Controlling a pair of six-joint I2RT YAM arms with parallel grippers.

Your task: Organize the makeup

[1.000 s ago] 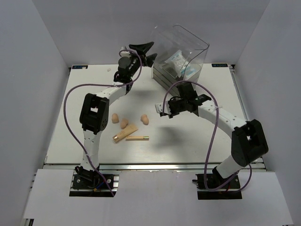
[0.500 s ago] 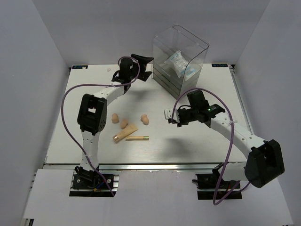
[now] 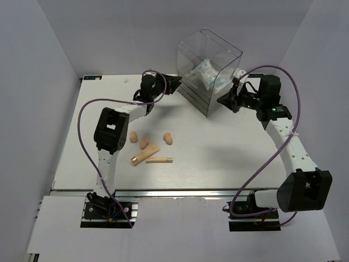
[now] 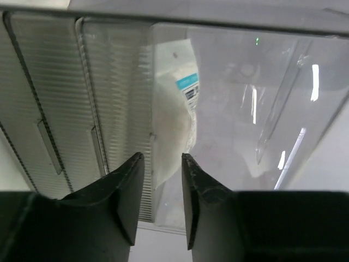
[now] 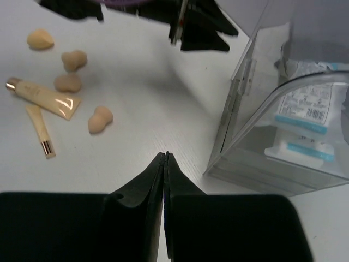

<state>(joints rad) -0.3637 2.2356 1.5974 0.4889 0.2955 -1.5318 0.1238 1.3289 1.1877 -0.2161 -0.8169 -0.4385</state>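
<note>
Three peach sponges [image 3: 144,143] lie left of centre; the right wrist view shows four sponges [image 5: 67,83]. The beige tube [image 3: 146,154] with its gold cap and the thin gold stick [image 3: 159,160] lie just below them. Two white blue-printed packets [image 3: 206,73] sit inside the clear drawer box [image 3: 210,60], and they also show in the right wrist view [image 5: 305,103]. My left gripper [image 3: 174,83] is open and empty, its jaws close to the box's left side, facing the ribbed drawers [image 4: 54,109]. My right gripper [image 3: 221,101] is shut and empty beside the box's right side.
The box stands at the back centre of the white table [image 3: 218,153]. My left arm reaches along the table's left half, above the sponges. Grey walls close in both sides and the back.
My right arm has swung from the table's middle up to the box's right side. My left gripper has come down and closer to the box's left side.
</note>
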